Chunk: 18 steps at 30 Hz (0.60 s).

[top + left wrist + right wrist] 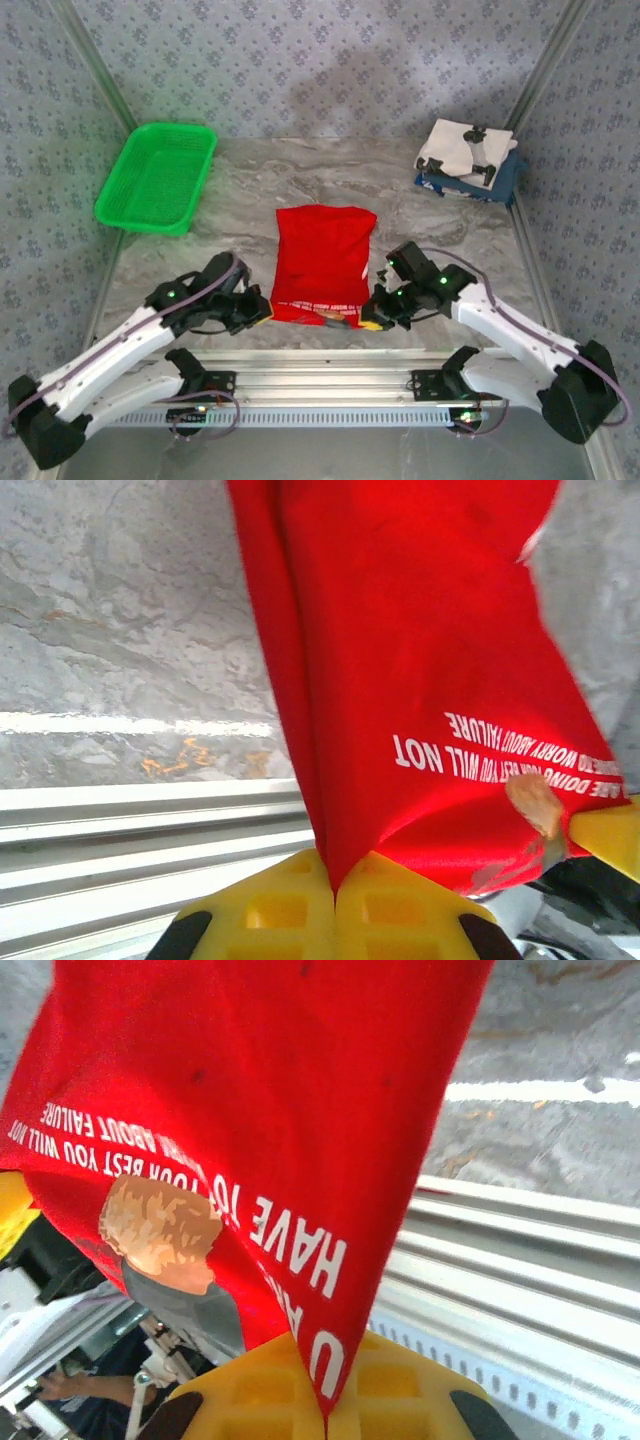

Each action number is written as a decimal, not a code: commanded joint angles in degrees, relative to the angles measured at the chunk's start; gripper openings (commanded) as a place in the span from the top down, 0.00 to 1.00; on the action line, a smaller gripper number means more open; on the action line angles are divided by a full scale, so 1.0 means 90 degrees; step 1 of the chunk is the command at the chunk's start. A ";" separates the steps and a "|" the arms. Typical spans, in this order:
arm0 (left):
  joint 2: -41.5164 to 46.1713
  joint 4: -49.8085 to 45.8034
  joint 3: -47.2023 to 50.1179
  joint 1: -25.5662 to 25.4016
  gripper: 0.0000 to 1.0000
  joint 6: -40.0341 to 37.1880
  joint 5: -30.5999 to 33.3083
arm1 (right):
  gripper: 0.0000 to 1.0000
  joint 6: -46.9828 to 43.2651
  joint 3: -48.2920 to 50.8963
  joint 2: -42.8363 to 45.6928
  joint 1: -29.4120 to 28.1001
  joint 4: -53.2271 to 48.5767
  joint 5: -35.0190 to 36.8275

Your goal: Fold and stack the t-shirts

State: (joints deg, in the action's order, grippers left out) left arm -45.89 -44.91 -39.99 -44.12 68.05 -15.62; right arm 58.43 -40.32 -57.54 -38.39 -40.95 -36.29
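The red tee (322,260) lies lengthwise in the middle of the table, its near end lifted. My left gripper (262,308) is shut on the near left corner of the red tee (400,660), cloth pinched between its yellow fingers (270,910). My right gripper (376,312) is shut on the near right corner of the red tee (260,1110), white lettering and part of the bear print showing above its yellow fingers (400,1390). Folded white and dark blue tees (468,160) are stacked at the far right.
A green plastic basket (158,178) stands at the far left. The metal rail (330,385) of the table's near edge runs between the arm bases. Patterned walls close in the table on three sides.
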 commanded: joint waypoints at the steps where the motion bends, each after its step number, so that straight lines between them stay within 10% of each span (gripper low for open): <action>1: -0.0058 -0.0756 -0.0297 0.0131 1.00 0.0668 0.0267 | 1.00 0.0607 -0.0151 0.0177 0.0142 -0.0606 0.0089; 18: -0.3637 0.0341 -0.3114 0.2401 1.00 -0.1686 -0.1384 | 1.00 -0.3078 -0.4340 -0.3898 0.2021 -0.2279 -0.0497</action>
State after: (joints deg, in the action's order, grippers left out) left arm -74.83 -43.66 -65.21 -24.18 57.69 -25.19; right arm 39.20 -76.27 -88.29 -22.31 -55.09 -39.22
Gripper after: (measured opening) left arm 0.044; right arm 0.067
